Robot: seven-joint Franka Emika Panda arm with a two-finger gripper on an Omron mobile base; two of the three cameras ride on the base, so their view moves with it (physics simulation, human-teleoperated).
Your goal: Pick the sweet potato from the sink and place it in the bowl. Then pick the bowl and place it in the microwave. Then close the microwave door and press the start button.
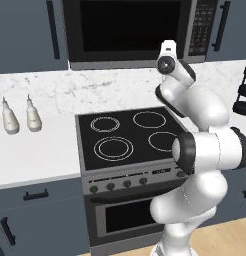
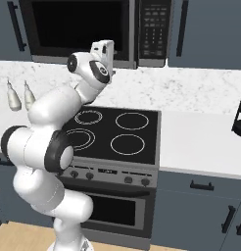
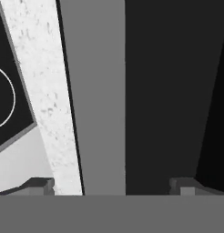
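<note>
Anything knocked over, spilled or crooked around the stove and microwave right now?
Nothing stands out. The microwave door sits shut and flush. The stove top is bare and clean. The two bottles stand upright on the counter to its left. The end effector is open and holds nothing, close to the microwave's lower edge.

White counter [image 1: 45, 150], two bottles [image 1: 20, 117].

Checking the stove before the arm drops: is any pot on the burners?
No, the stove shows only four bare burner rings in the right base view.
</note>
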